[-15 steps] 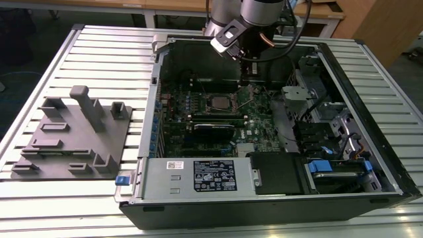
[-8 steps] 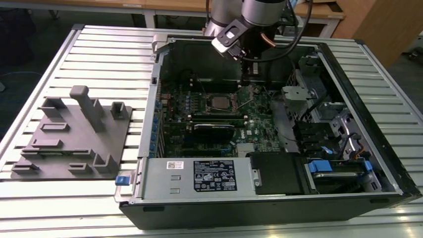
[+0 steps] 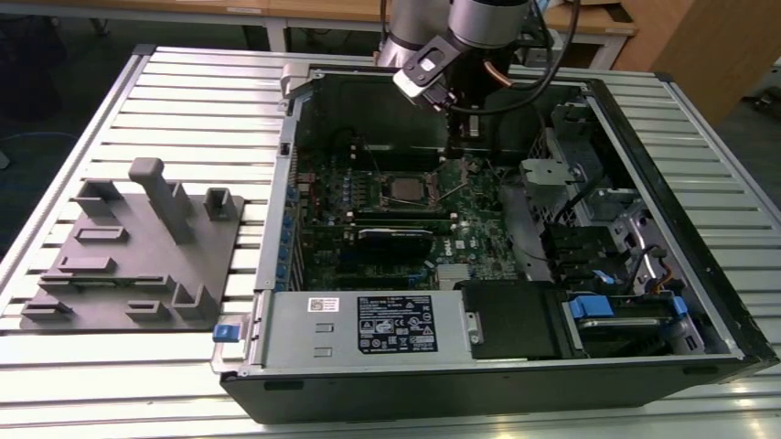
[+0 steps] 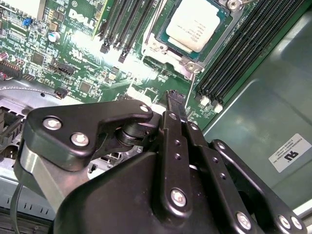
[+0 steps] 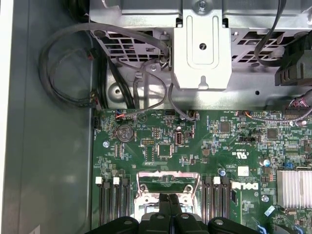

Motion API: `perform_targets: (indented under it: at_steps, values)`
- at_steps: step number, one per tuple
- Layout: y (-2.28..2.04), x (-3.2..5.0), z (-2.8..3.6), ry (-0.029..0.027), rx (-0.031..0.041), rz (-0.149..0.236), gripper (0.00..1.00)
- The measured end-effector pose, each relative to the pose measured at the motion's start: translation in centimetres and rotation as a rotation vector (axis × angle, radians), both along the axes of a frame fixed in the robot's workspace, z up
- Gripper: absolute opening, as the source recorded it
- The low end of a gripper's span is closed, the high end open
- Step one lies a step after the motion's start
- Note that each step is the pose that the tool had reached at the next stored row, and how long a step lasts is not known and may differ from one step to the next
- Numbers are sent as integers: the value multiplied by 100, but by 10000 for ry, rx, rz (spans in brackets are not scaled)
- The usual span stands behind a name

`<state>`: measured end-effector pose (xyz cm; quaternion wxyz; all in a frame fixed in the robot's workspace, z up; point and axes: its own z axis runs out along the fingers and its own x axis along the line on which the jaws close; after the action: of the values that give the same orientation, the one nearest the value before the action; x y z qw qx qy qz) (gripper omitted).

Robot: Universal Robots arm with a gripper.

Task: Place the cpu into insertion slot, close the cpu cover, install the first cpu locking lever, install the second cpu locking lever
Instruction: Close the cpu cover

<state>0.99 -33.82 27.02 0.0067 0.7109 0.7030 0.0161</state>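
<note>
The cpu [image 4: 197, 24], a silvery square chip, lies in the insertion slot [image 3: 403, 187] on the green circuit board [image 3: 366, 229]. The cpu cover [image 4: 163, 46] stands open to one side of it as a thin metal frame. A thin wire locking lever [image 4: 191, 85] sticks out at the socket's corner. My gripper [image 4: 174, 97] is shut with nothing between its black fingers, and its tip hovers just beside that lever. In the first wrist view the gripper [image 5: 169, 199] hangs over the cover's edge [image 5: 168, 176]. The exterior view shows the gripper [image 3: 462, 155] reaching down into the computer case beside the socket.
Long black memory slots [image 4: 234, 58] flank the socket. A metal drive cage [image 3: 555, 178] and cables [image 5: 63, 73] stand close by inside the case. A grey fixture plate [image 3: 134, 256] lies on the table at the exterior view's left. A power supply box [image 3: 366, 320] fills the near side.
</note>
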Motion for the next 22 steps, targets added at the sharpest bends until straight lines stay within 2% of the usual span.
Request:
perform_targets:
  at_steps: [3, 5, 22]
  values:
    - [0, 6, 0, 0, 0, 0, 10]
    - [0, 43, -4, 0, 0, 0, 10]
    - [0, 74, -4, 0, 0, 0, 10]
